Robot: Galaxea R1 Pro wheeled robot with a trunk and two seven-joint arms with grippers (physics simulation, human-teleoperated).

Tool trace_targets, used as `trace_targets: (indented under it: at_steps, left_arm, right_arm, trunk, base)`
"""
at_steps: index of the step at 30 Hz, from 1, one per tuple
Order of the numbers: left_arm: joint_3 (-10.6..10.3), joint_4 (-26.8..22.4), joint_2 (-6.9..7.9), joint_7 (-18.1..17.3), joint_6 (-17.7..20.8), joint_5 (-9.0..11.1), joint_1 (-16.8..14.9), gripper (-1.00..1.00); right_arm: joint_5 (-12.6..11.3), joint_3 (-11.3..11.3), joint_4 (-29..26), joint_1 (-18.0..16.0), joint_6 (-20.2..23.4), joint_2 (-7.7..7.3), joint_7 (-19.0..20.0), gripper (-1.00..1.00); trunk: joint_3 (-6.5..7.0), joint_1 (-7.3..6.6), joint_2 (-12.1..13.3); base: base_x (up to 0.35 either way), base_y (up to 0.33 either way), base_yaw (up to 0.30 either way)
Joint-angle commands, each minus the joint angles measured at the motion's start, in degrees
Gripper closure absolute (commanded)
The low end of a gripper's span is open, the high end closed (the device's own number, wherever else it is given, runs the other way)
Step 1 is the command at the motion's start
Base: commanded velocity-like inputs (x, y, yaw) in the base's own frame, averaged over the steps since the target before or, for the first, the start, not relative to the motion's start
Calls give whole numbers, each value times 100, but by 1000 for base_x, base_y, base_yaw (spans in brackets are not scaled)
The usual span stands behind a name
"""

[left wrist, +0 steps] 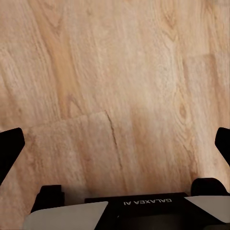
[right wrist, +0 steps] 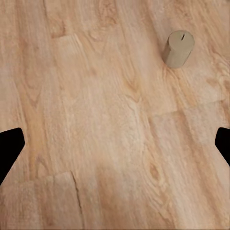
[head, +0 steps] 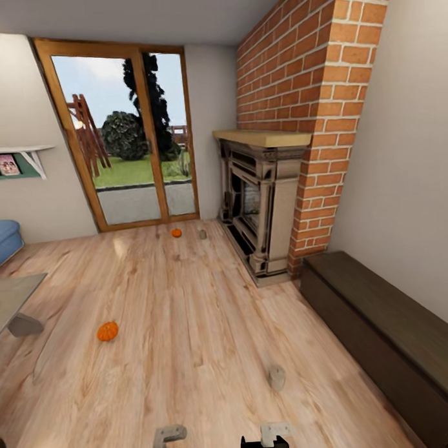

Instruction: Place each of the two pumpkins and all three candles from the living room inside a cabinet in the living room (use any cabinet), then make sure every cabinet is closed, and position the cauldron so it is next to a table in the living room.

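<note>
A beige fireplace [head: 259, 210] under red brick stands between the glass door [head: 127, 134] and the closed dark-brown cabinet [head: 383, 338] along the right wall; the table [head: 13, 299] corner shows at left. On open plank floor [head: 189, 328] lie two orange pumpkins [head: 107, 331] [head: 176, 233] and stubby grey-beige candles, one near [head: 276, 377] [right wrist: 178, 49], one by the door [head: 202, 234]; the left gripper [left wrist: 115, 143] and right gripper [right wrist: 115, 143] are spread wide, both empty.

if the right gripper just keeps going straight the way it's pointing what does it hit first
Most likely the bare wood floor. The right gripper points down at the planks, jaws wide open, nothing between them. The nearest candle stands upright off to one side, outside the line between the fingers, though depth is hard to judge.
</note>
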Motion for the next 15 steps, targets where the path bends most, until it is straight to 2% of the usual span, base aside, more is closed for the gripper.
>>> trace_targets:
  at_steps: [1,7,15]
  left_arm:
    - [-48,-8,0,-12,32,60,-2,-100]
    - [-48,-8,0,-9,32,60,-2,-100]
    - [-48,-8,5,-4,32,60,-2,-100]
  right_arm:
    - [-52,47,-2,-5,-27,0,-26,-100]
    - [-53,45,-2,-5,-27,0,-26,-100]
    - [-53,44,-2,-5,-27,0,-26,-100]
  trunk:
    - [-6,4,-4]
    - [-6,4,-4]
    - [-6,4,-4]
  base:
    - [327,162,266]
    - [326,162,209]
    - [326,162,33]
